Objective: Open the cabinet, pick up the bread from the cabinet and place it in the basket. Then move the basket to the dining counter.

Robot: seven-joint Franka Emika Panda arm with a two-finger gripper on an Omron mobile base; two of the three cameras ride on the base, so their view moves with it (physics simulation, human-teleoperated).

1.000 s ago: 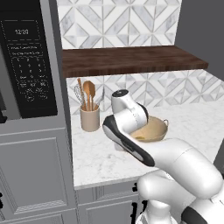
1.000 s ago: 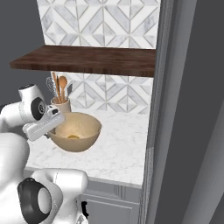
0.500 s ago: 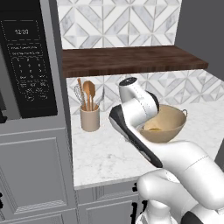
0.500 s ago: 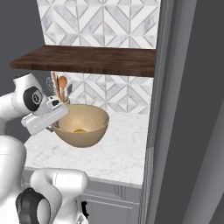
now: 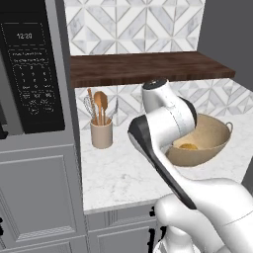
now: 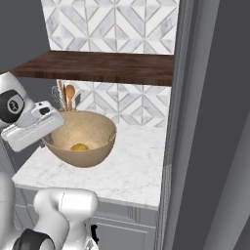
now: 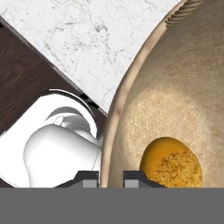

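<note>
The pincer [image 7: 110, 178] is clamped narrow on the thin rim of the round, tan woven basket [image 7: 175, 83], which hangs above the white marble-veined table [image 5: 118, 173] with the grainy golden-orange bread [image 7: 171, 163], a small domed bun, lying in its coarse bowl-shaped bottom.

Round tan woven basket [image 6: 83, 141], upright and lifted off the white marbled tabletop [image 6: 132, 171], rim pinched by the closed gripper [image 7: 111, 178]. Small golden-orange bread [image 7: 171, 162] lying inside on the bottom. Dark brown cabinet [image 5: 148, 67] board above.
</note>
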